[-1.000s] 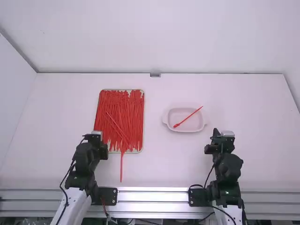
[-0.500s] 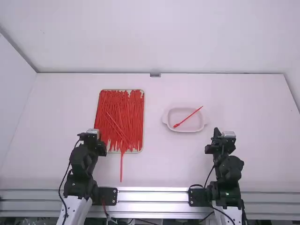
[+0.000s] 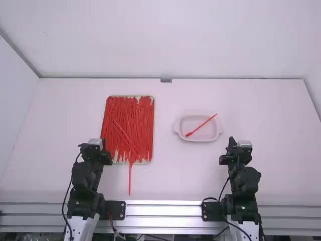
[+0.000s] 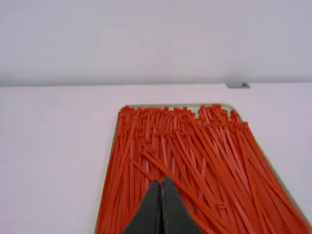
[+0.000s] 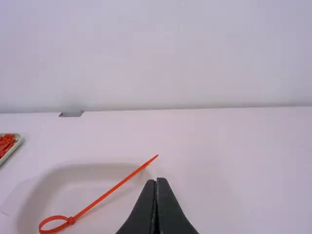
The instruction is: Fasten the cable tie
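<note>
Left tool (image 4: 161, 183), fingers together, empty, is rising by the near edge of the tray (image 3: 153, 131); right tool (image 5: 156, 182) is idling, also closed. Looped cable tie (image 3: 200, 125) is lying in the dish (image 3: 176, 127), apparently fastened.

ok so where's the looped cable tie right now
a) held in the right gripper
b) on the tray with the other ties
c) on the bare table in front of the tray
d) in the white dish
D: the looped cable tie lies in the white dish, loop end inside and its straight tail reaching out past the rim.
</note>
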Tool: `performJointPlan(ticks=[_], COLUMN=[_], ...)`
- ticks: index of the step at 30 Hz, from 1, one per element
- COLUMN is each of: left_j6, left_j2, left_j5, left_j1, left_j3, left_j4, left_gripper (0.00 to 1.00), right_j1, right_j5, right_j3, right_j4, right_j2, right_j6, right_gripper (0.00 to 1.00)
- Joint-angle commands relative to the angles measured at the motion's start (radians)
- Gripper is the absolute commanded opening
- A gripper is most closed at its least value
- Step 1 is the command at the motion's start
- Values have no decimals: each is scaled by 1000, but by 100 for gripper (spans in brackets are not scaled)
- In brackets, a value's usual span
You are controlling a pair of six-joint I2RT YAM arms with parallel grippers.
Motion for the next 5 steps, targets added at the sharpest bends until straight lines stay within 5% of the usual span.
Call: performJointPlan(ticks=[1, 5], left_j6=[3, 3], left_j2=[-31, -49], left_j5=[-3, -3], left_j1=[4, 4], left_j3=[-9, -9], left_j4=[-6, -6], left_gripper=[0, 0], right_j1=[3, 3], right_j5=[1, 1], right_j3=[-11, -11], right_j4=[-6, -6], right_j2=[-9, -9], right_j6=[4, 4], right_gripper=[0, 0])
